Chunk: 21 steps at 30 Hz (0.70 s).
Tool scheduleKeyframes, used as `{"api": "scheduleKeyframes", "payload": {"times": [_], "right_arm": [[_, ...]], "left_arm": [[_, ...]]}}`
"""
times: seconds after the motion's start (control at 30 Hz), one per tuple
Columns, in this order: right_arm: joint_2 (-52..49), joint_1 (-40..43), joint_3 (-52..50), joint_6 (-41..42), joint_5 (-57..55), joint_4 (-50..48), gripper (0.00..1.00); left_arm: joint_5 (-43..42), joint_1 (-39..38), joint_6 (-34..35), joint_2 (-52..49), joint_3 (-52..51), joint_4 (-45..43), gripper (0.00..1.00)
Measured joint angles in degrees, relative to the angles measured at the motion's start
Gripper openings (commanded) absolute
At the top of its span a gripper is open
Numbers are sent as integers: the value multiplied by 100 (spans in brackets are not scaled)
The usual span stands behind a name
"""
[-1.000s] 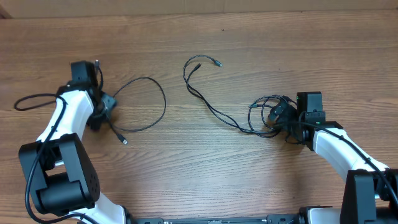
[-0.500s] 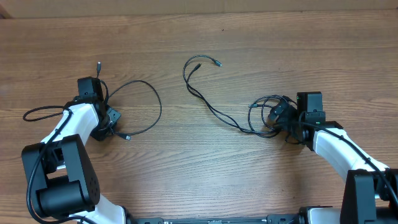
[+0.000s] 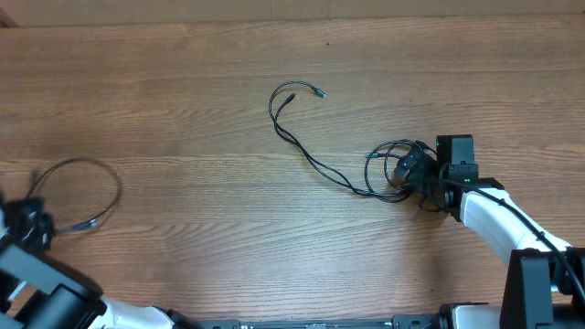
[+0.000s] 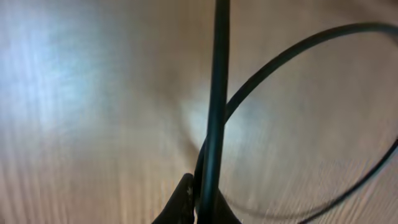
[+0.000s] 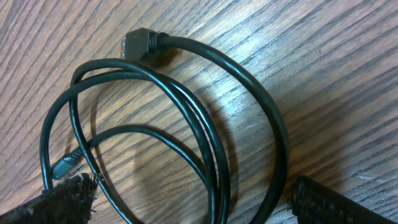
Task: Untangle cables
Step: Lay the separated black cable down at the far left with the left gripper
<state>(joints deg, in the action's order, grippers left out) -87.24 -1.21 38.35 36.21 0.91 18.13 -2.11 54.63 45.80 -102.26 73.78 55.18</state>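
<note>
- Wooden table (image 3: 201, 265) all the way across, brown grain running side to side.
- At the far left edge, the left gripper (image 4: 198, 210) is clamped tight on a single cable (image 3: 117, 187). The cord sits pinched right at its fingertips.
- That cable's loop arcs out to the right of the claw, with a small plug tip (image 3: 91, 222) down by the wood.
- Over on the right, the right gripper (image 5: 196, 205) stands wide open with nothing in its grasp, one finger on either side of a small coil (image 5: 261, 94) lying flat on the table.
- Two trailing strands (image 3: 315, 163) run from the coil up toward the table's middle and end in grey plug ends (image 3: 320, 91).
</note>
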Motion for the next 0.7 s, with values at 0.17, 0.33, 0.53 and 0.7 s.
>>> {"api": "scheduleKeyframes", "payload": {"times": [0.17, 0.33, 0.53, 0.7], "right_arm": [[-2, 0, 0, 0, 2, -2, 100], [0, 0, 0, 0, 2, -4, 100], [-2, 0, 0, 2, 2, -2, 100], [-2, 0, 0, 2, 2, -2, 100]], "left_arm": [[155, 627, 879, 0, 0, 79, 5], [942, 573, 1130, 0, -2, -334, 5], [1609, 573, 1202, 0, -2, -568, 32], [1445, 566, 1252, -2, -2, -560, 66]]}}
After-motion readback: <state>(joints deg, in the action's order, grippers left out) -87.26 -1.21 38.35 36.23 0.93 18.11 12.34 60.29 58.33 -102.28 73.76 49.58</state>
